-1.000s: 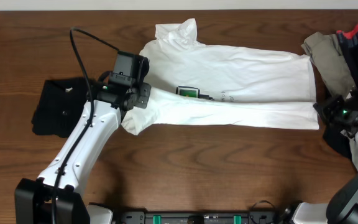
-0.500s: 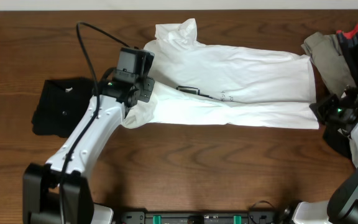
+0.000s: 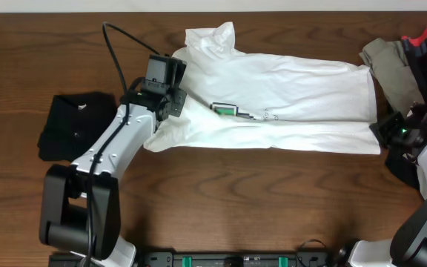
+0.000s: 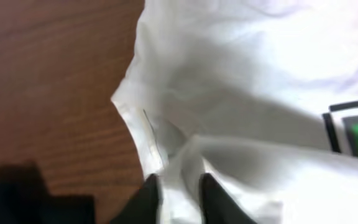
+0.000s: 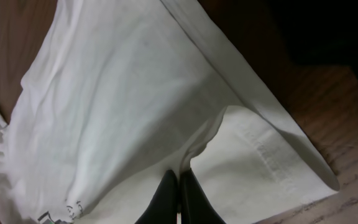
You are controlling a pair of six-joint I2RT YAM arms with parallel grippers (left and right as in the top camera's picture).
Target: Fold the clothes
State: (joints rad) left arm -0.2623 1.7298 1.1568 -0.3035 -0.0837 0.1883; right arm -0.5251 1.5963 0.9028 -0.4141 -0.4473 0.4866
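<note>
The left claw (image 4: 179, 182) has its fingers a little apart over the white T-shirt (image 3: 288, 89); the right claw (image 5: 179, 180) is pressed together at the shirt's hem; the shirt lies spread on the counter (image 3: 236, 193); a black garment (image 3: 69, 126) lies to its left.

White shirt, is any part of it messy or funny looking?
Yes. The white shirt lies long and mostly flat on the table, but its top left corner sticks up in a crumpled bunch. A fold also hides part of the green picture.
</note>
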